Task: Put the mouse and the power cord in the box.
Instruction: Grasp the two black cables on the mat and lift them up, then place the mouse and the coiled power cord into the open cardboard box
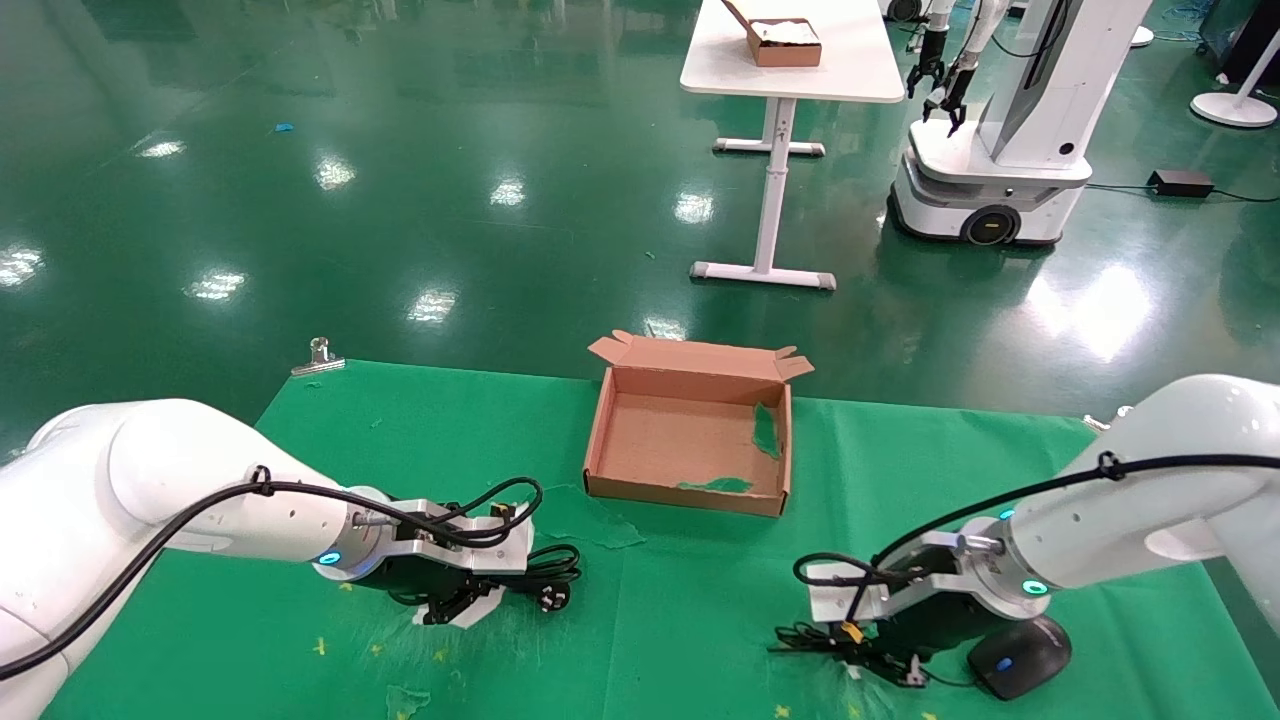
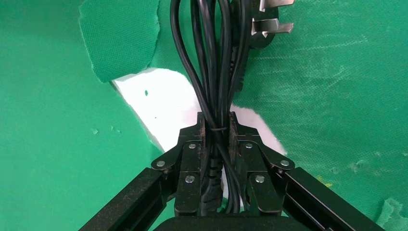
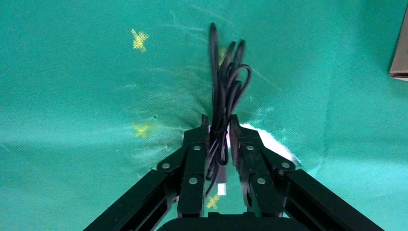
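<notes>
On a table covered in green cloth [image 1: 700, 620], two white robot arms reach in low from either side, each with its gripper down at the surface. The left gripper [image 1: 462, 603] has its black fingers [image 2: 192, 144] closed tight around the bundled loops of the power cord [image 2: 216, 62]. The thick black strands run straight up between the pads, and the pronged plug [image 2: 269, 24] lies just past the fingertips. Gripping the bundle across its middle looks meant to keep the loops together when lifted. Beneath this gripper the cloth is torn, baring a white patch [image 2: 163, 106] of tabletop.

The right gripper [image 1: 880, 668] is likewise pinched shut, its fingers [image 3: 195, 149] clamped on a small tangle of the mouse cable [image 3: 226, 82], thin and black, pressed against the cloth, which puckers around it. The mouse [image 1: 1018, 657] itself, a black oval with a blue spot on top, rests on the table just beside the gripper, toward the robot's right, ungripped. Holding the cable instead of the body suggests the mouse would dangle or drag if raised.

The box [image 1: 690, 490], shallow brown cardboard with open flaps, sits empty near the table's far edge, between the two arms and well apart from both. Nothing has gone in yet.
</notes>
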You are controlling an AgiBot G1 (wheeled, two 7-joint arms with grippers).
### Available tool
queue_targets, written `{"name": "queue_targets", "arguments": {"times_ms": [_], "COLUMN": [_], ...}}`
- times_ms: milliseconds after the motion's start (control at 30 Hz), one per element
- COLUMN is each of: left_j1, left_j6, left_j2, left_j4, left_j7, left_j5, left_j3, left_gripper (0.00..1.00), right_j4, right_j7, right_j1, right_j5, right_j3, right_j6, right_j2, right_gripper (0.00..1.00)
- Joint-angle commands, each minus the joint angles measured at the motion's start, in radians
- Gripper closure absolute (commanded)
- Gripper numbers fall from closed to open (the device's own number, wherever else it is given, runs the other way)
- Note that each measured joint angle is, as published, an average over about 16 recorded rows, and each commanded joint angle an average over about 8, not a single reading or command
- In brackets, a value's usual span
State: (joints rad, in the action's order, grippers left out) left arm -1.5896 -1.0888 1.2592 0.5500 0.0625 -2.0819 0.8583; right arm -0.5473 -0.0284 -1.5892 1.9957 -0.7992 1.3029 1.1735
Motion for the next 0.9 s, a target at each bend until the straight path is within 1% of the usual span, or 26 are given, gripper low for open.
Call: {"name": "queue_targets", "arguments": {"times_ms": [33,367,567,667,767,900], "left_j1": [0.000,-0.017,-0.068,-0.092,-0.108,-0.100], "left_j6": [0.000,0.002,-0.018,-0.015,0.013,0.085], "left_j2": [0.000,-0.015,-0.032,-0.005,0.044,0.098], "left_j4": [0.000,0.009,0.042,0.058,0.072,0.125], "left_j7": [0.000,-0.004,-0.015,-0.017,-0.031,-0.080], "left_j5": [0.000,0.012,0.078,0.121,0.162,0.227], "left_j3": [0.000,-0.012,-0.055,-0.080,-0.101,-0.092], "left_gripper": [1.00,1.00,1.00,1.00,1.00,1.00], "right_j4": [0.000,-0.002,-0.024,-0.048,-0.081,-0.133], "right_j7": [0.000,-0.001,0.004,0.015,0.030,0.055], "right_j1": [0.000,-0.008,-0.055,-0.082,-0.109,-0.149], "right_j5": [0.000,-0.004,-0.020,-0.027,-0.029,-0.021], "right_j3": [0.000,0.004,0.029,0.044,0.056,0.070], "right_j6": [0.000,-0.001,-0.004,-0.006,-0.009,-0.013], "right_j2": [0.000,-0.008,-0.051,-0.078,-0.106,-0.146], "right_gripper": [1.00,1.00,1.00,1.00,1.00,1.00]}}
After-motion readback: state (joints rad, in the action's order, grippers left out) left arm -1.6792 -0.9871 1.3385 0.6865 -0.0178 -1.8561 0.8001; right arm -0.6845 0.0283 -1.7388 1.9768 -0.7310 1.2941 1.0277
